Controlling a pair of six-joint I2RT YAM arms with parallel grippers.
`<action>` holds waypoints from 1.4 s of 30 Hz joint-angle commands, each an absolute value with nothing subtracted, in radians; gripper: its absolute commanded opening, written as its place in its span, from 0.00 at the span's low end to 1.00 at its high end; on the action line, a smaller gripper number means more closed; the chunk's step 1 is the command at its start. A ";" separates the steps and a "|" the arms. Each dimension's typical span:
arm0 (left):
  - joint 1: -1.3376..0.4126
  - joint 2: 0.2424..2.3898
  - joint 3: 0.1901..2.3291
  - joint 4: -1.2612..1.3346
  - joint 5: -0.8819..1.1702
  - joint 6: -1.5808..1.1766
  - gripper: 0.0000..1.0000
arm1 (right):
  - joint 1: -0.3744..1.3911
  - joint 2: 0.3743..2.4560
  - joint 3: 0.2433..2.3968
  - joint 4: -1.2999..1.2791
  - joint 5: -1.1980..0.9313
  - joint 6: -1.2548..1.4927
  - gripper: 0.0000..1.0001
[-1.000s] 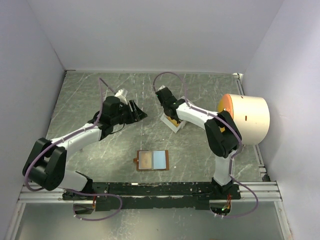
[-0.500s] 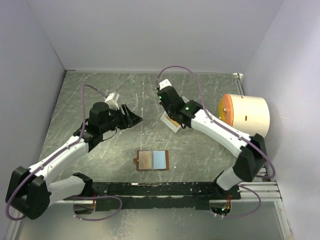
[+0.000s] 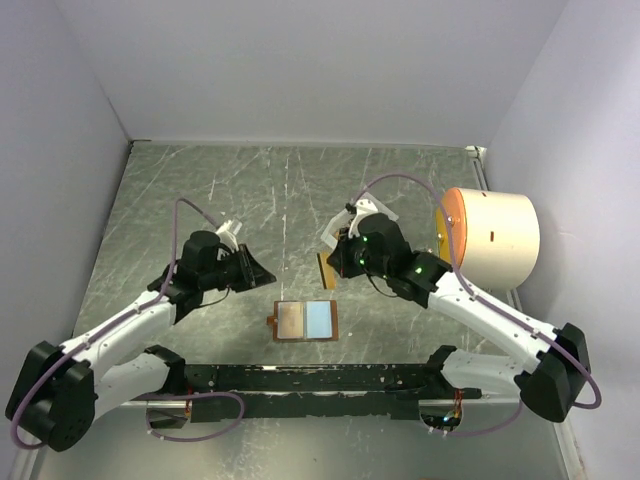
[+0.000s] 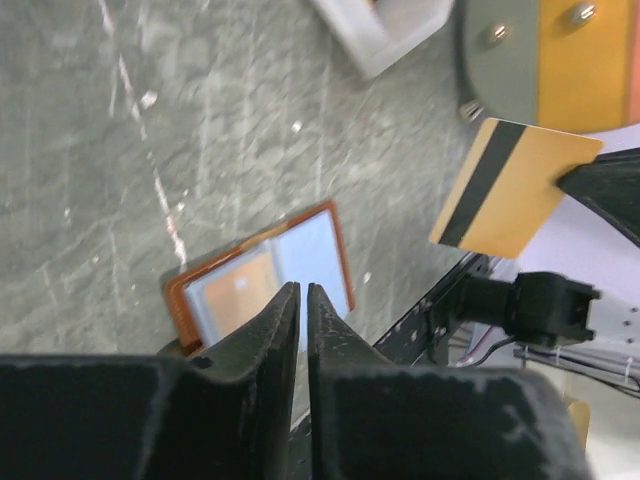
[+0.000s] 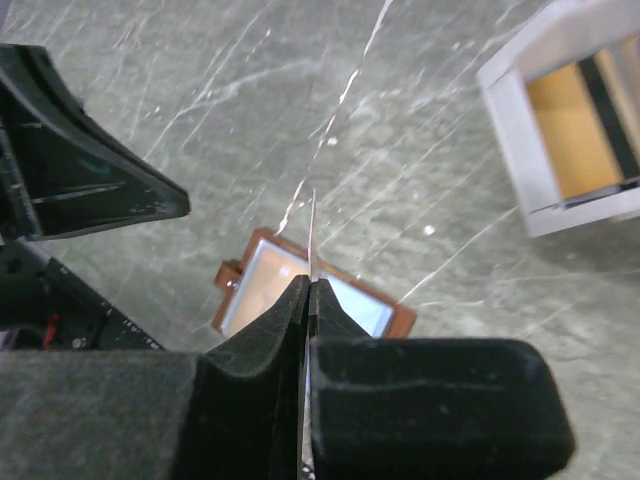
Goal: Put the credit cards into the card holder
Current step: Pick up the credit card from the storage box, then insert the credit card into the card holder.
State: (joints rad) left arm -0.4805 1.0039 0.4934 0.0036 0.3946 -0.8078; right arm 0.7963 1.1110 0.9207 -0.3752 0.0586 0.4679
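Note:
The brown card holder (image 3: 306, 320) lies open and flat near the front of the table, its clear pockets facing up. My right gripper (image 3: 333, 262) hovers just behind it, shut on an orange credit card (image 3: 326, 271). In the left wrist view that card (image 4: 515, 185) shows a black stripe. In the right wrist view the same card (image 5: 313, 235) is edge-on above the card holder (image 5: 262, 285). My left gripper (image 3: 266, 274) hangs left of the holder, its jaws together with nothing between them. More credit cards (image 5: 570, 135) stand in the white tray (image 5: 510, 110).
The white tray (image 3: 334, 233) sits behind the right gripper, partly hidden by the arm. A big cream cylinder (image 3: 495, 238) with an orange end lies at the right wall. Walls close in the table on the left, back and right.
The right gripper has come from the tray toward the card holder, carrying a card. The left arm has swung nearer to the front, and its jaws have shut.

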 commanded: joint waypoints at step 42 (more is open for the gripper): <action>-0.679 1.216 0.296 0.100 0.313 -0.857 0.07 | 0.843 1.205 0.382 0.321 0.031 0.982 0.00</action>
